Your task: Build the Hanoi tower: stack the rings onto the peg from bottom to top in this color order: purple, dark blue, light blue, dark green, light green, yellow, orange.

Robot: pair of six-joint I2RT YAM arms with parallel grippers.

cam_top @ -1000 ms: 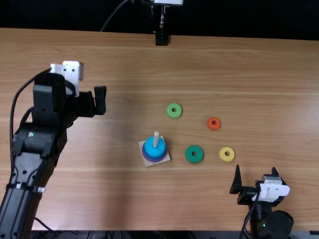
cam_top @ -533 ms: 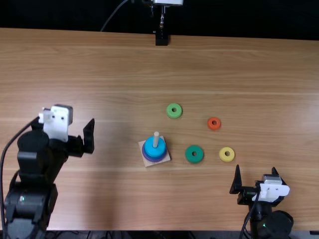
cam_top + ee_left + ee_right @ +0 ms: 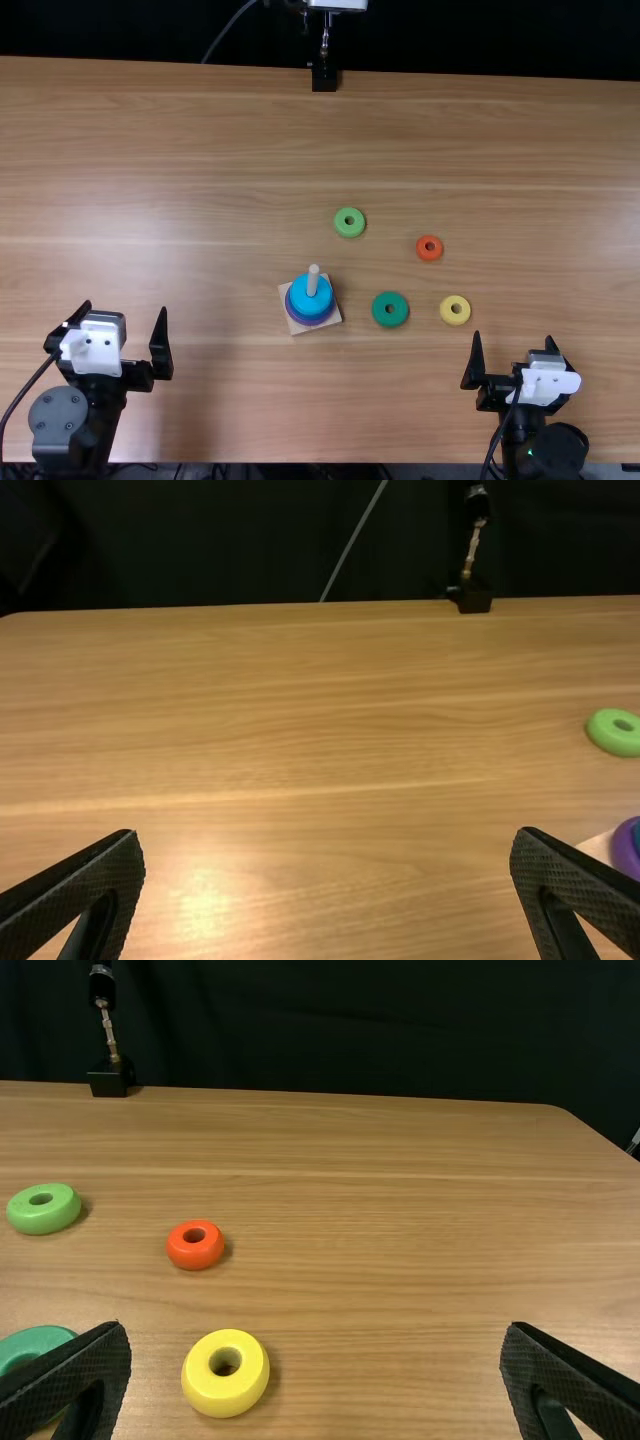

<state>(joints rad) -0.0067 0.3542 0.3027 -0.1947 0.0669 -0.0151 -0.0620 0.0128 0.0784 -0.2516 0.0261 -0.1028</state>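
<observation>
Hanoi station, as I observe it from the room. The wooden base lies flat, left of the table's middle, slightly rotated relative to the table edges. Its peg stands upright, the pale tip exposed. The purple ring is seated at the bottom of the stack and the light blue ring is at the top. (I cannot tell from where I stand whether a dark blue ring sits between them.)

Loose components, all flat on the wood:
- Dark green ring: near the base, on its right side.
- Yellow ring: to the right of the dark green ring, apart from it.
- Light green ring: beyond the stack, toward the far edge.
- Orange ring: right of the light green ring, on the far side of the yellow one.

Left gripper: above the near left part of the table, well apart from the stack. Fingers spread wide, nothing between them.

Right gripper: near the right part of the near edge, closest to the yellow ring but apart from it. Fingers likewise spread wide, holding nothing.
</observation>
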